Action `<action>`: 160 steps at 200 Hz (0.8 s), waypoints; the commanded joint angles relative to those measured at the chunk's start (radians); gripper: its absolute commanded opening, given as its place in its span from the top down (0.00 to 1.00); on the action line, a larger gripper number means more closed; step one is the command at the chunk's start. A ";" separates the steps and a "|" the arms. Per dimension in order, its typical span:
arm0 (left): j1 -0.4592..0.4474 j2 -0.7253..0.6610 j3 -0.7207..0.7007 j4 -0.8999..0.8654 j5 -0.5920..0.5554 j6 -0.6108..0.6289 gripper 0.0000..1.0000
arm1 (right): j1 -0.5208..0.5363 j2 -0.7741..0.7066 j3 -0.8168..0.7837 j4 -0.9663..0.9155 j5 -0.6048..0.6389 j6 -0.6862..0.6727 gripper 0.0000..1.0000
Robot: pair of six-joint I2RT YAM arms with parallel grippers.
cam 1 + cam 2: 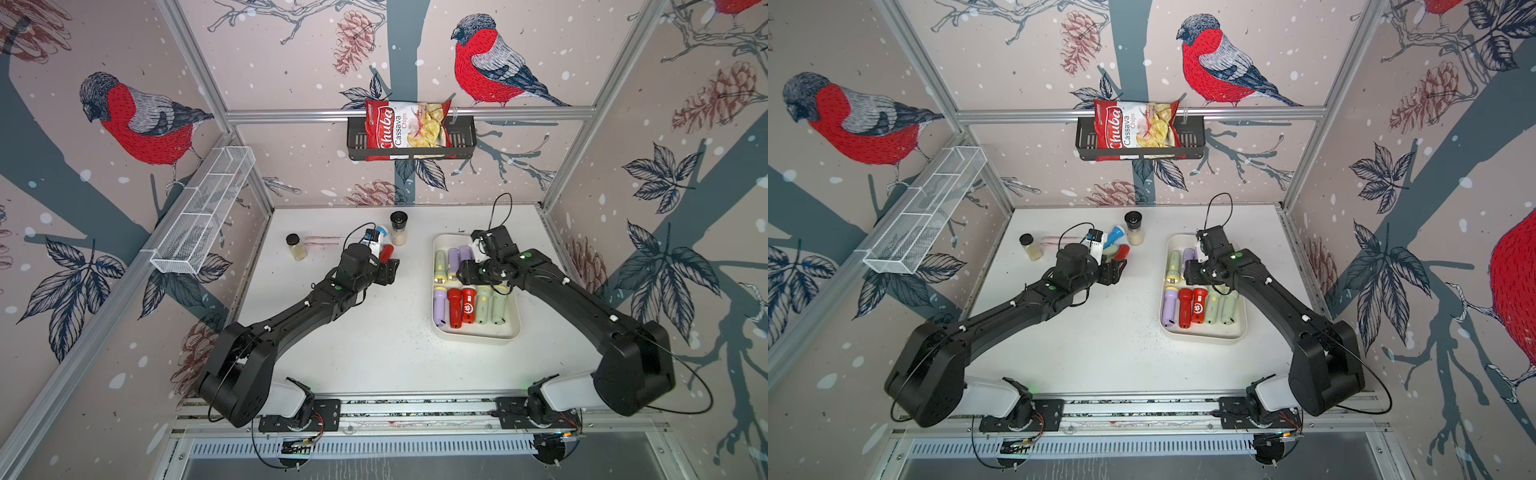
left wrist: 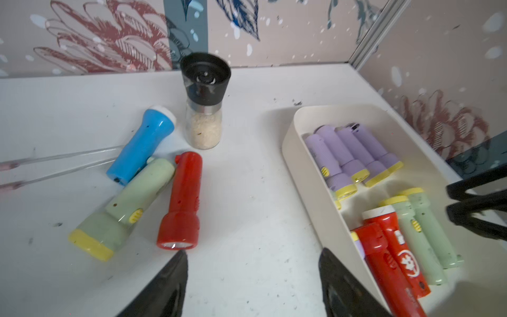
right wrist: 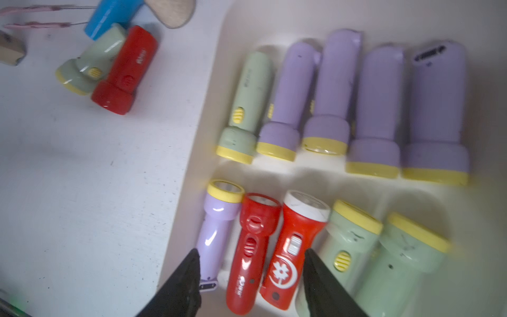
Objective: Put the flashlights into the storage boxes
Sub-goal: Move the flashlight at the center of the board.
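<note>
Left pincer (image 2: 253, 251) is wide and empty, high over the table (image 1: 374, 340), with the loose red flashlight (image 2: 182, 197) just ahead at 12 o'clock in a top view. I judge that's my next pick: it lies outermost of the little heap, with a free side for a jaw. Close against it is the pale green flashlight (image 2: 129, 203) with its yellow head, and the blue flashlight (image 2: 142, 145), white-headed, is tucked behind near the tall jar (image 2: 204, 109) of grains, which is none of my business. At 3 o'clock from the table's middle sits the cream tray (image 1: 476, 334), and my right pincer (image 3: 251, 251) hovers above it, jaws partly apart, gripping nothing that I can see. Ten flashlights (image 3: 337, 90) lie in there in two neat rows, heads facing across the middle: one green and four lilac, then lilac, two red, two green. Packed side by side like that, room for the last three looks tight, I reckon. Stubby smooth plastic bodies with flared heads, so likely to roll
</note>
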 commanded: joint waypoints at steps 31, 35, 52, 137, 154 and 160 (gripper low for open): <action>0.070 0.193 0.240 -0.284 -0.007 0.181 0.27 | 0.117 0.004 -0.002 0.192 0.025 -0.002 0.39; 0.070 0.217 0.266 -0.303 -0.007 0.197 0.27 | 0.119 0.005 -0.002 0.192 0.028 -0.002 0.39; 0.072 0.325 0.392 -0.397 -0.001 0.235 0.28 | 0.127 0.000 -0.008 0.202 0.030 -0.002 0.39; 0.073 0.760 0.871 -0.655 -0.034 0.330 0.30 | 0.101 -0.088 -0.085 0.221 0.056 0.015 0.39; 0.073 0.807 0.923 -0.683 -0.051 0.347 0.30 | 0.085 -0.093 -0.096 0.219 0.047 0.018 0.39; 0.073 0.819 0.935 -0.689 -0.054 0.352 0.30 | 0.082 -0.097 -0.099 0.220 0.044 0.018 0.39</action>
